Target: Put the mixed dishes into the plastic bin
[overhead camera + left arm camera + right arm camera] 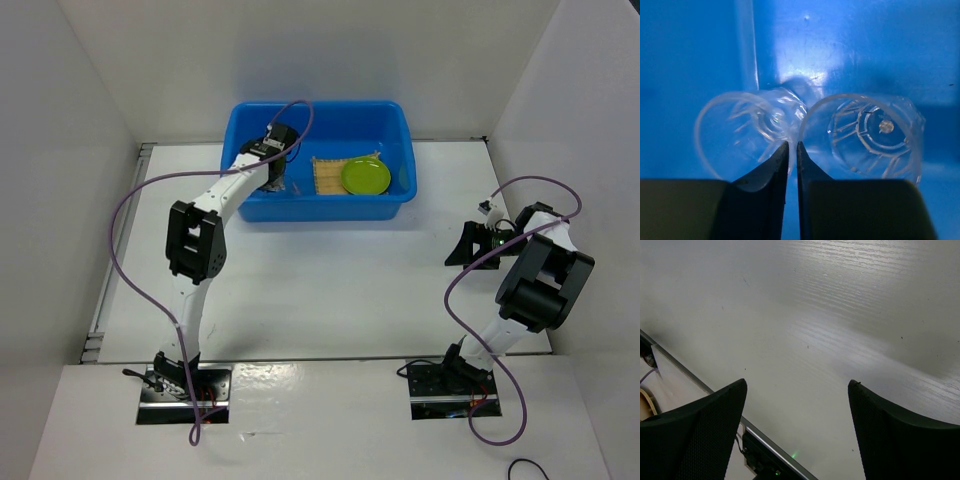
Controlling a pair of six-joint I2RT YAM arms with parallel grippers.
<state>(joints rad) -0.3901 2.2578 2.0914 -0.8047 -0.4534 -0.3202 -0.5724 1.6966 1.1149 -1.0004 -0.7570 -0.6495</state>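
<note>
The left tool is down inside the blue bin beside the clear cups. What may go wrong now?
The left tool has its tips almost closed right where two clear cups meet. If a rim is caught between them, lifting may pull a cup out. A sideways move may knock the cups against the bin wall.

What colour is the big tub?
The tub is bright blue, clearest from the top camera.

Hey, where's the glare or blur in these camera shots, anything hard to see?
Left wrist view: white glare on the bin floor, the clear cups nearly vanish against the blue, the left gripper is dark. Right wrist view: a soft shadow across the white surface. Top view: even, sharp.
</note>
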